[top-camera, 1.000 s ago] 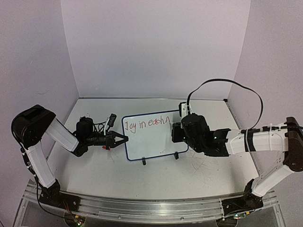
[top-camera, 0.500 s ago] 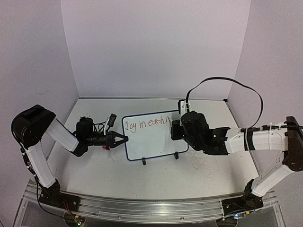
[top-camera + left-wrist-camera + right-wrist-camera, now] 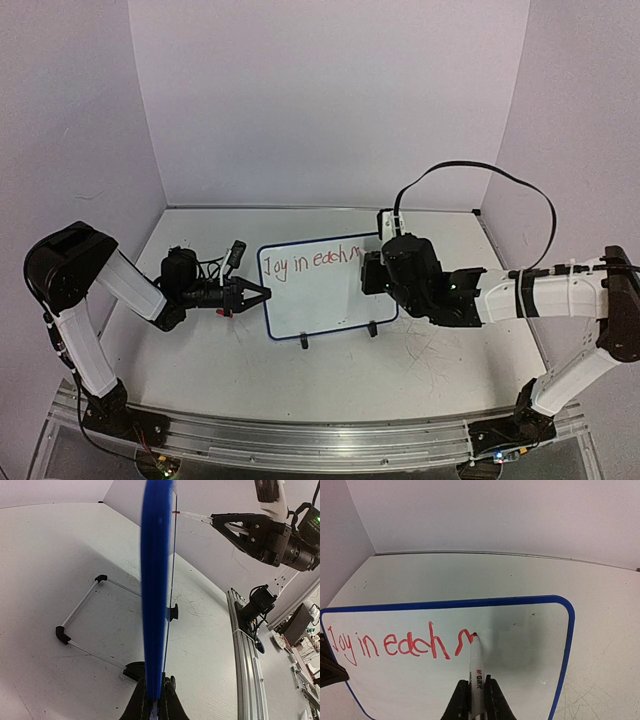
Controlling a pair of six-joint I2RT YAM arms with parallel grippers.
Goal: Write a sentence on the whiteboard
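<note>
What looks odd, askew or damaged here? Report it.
Nothing is spilled or broken. The whiteboard sits slightly askew on the tabletop, which carries grey scuff marks. The left hand pinches its rim. The red sentence is unfinished, with the marker in the right hand at its last stroke.

Figure: work enclosure, top external view. Three plain pale lilac panels, back wall [image 3: 330,100], left wall [image 3: 70,110], right wall [image 3: 580,90], meeting at vertical corners. Bench [image 3: 300,385]: white, matt, scuffed; grey scratch marks [image 3: 425,350] densest right of centre. Thin seam [image 3: 470,553] where bench meets back wall. Slotted aluminium rail [image 3: 300,440] along near bench edge. Light even, diffuse; shadows soft. Left wrist view: blurred clutter [image 3: 300,625] beyond rail, not identifiable.
</note>
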